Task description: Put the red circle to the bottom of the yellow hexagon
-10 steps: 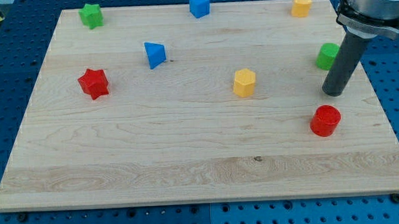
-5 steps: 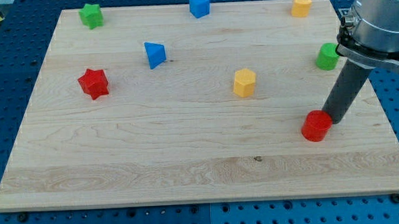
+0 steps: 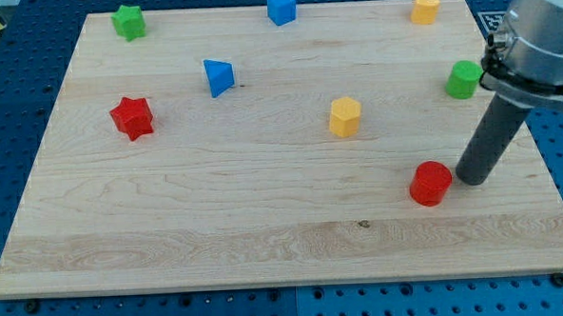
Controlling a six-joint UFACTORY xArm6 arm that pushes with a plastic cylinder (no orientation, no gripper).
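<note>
With my tip (image 3: 473, 180) just right of the red circular block (image 3: 431, 183), apparently touching it, and carrying nothing, you should push leftward. That block sits on the pale wooden board (image 3: 218, 227), below and right of the yellow hexagonal block (image 3: 345, 116); stop directly beneath it.
</note>
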